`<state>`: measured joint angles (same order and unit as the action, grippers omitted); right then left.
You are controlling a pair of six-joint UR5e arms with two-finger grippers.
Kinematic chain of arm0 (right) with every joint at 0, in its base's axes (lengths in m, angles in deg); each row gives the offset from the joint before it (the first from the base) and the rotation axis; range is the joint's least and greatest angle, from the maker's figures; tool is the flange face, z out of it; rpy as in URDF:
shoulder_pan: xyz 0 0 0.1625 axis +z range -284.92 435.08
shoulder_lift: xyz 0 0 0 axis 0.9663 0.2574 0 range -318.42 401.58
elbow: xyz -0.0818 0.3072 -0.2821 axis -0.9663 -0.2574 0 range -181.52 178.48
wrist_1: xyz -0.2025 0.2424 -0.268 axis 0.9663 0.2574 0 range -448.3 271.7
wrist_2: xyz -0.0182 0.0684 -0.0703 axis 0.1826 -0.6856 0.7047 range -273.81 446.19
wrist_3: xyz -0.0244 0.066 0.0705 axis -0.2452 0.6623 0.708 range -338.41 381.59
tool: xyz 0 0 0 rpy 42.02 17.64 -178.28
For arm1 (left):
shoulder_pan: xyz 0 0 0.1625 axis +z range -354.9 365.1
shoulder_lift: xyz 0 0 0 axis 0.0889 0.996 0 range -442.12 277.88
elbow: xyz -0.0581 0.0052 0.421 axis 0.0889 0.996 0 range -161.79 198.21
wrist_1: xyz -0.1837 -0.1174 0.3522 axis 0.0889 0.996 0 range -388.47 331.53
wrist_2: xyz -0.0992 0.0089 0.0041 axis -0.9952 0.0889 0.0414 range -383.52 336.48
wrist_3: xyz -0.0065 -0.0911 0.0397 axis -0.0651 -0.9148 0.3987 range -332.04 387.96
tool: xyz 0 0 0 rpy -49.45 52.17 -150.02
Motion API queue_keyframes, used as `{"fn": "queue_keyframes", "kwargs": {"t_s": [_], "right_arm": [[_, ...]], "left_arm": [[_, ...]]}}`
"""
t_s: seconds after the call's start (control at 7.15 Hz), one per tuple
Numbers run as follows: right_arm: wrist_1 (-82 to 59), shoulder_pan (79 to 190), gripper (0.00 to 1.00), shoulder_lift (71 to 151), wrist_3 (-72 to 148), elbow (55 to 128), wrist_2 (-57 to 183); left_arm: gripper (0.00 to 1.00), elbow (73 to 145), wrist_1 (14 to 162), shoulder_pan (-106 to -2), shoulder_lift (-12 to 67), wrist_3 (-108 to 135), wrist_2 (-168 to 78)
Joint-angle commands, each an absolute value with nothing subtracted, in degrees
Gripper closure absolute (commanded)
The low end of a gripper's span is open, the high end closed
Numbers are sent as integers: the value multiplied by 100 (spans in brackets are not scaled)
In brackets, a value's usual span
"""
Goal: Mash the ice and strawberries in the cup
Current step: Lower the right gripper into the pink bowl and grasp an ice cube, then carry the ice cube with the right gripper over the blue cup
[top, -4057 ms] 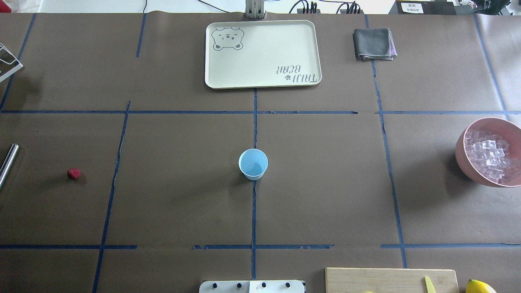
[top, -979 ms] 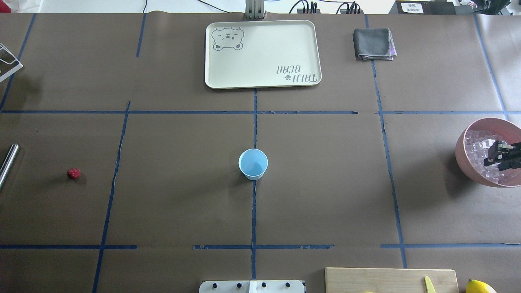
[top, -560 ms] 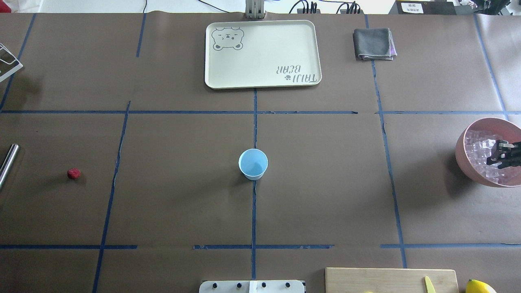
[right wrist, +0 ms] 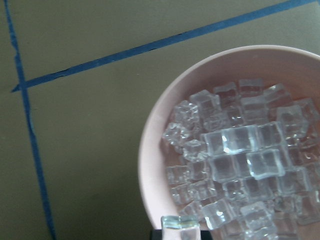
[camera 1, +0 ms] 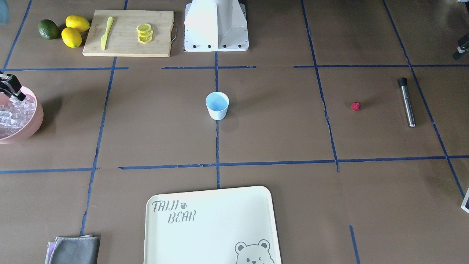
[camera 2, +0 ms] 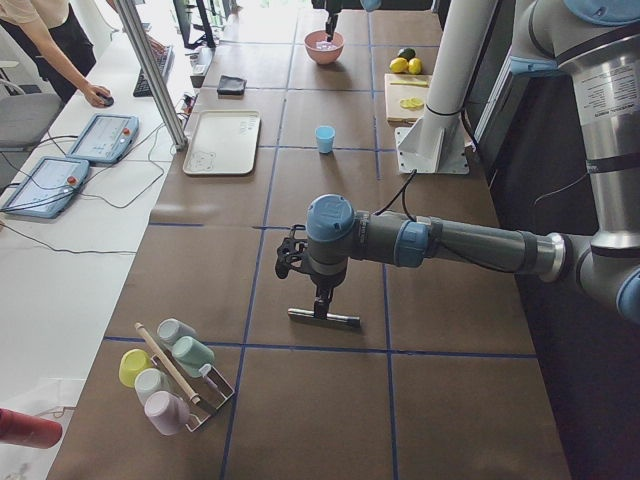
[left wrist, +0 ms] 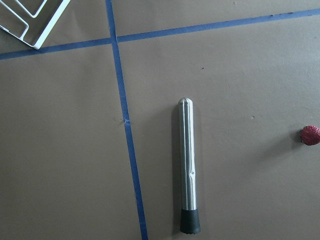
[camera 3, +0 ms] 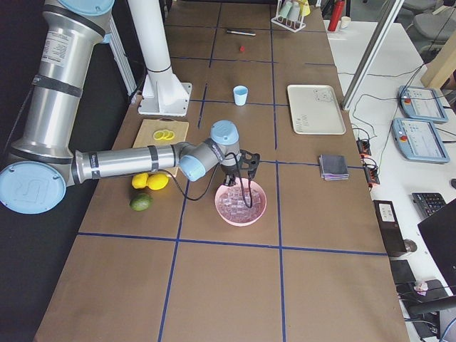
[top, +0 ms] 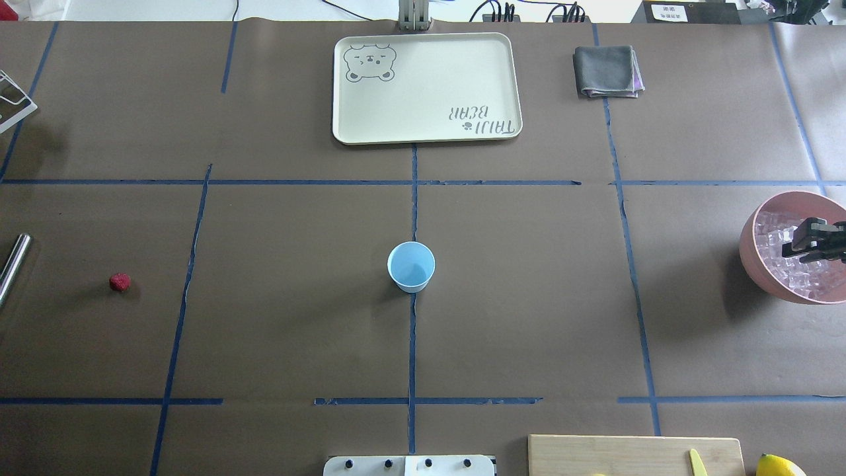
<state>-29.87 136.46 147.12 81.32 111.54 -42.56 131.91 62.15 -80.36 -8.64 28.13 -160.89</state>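
The light-blue cup [top: 411, 266] stands upright and empty at the table's centre, also seen in the front view [camera 1: 217, 105]. The red strawberry [top: 119, 282] lies far left on the table and shows in the left wrist view [left wrist: 310, 135]. The ice [right wrist: 240, 150] fills the pink bowl [top: 750, 254] at the far right. My right gripper [top: 794, 243] is over the bowl, shut on one ice cube [right wrist: 180, 223]. My left gripper [camera 2: 322, 298] hangs above a steel muddler [left wrist: 187, 170]; it is wide open.
A cream tray [top: 426, 135] sits at the far middle and a grey cloth [top: 607, 71] to its right. A wooden board [camera 1: 128, 47] with a yellow knife and lemon slices, lemons [camera 1: 75, 31] and a lime are near the robot base. A cup rack [camera 2: 175, 385] stands at the left end.
The right gripper came in over the bowl, went down among the ice, narrowed its fingers, and has now risen a little. The cup and strawberry have not moved.
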Motion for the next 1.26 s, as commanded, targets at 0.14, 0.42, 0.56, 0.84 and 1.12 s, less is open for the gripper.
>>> {"fn": "queue_keyframes", "kwargs": {"t_s": [0.14,0.42,0.56,0.84,1.12], "right_arm": [[-2977,13189,100,13761,9332,11651,-4600],[-2916,12452,100,12742,10520,11608,-4390],[-2889,12013,100,12449,10900,11573,-4049],[-2068,11519,99,11346,11288,11328,-3661],[-1799,10694,99,10096,11921,10426,-2470]], "left_arm": [[0,13194,6215,-8033,-855,2813,-16089],[0,13194,6224,-8033,-812,2813,-16098],[0,13203,6224,-8024,-802,2813,-16098],[0,13220,6232,-8024,-794,2813,-16098],[0,13221,6233,-8024,-794,2813,-16089]]}}
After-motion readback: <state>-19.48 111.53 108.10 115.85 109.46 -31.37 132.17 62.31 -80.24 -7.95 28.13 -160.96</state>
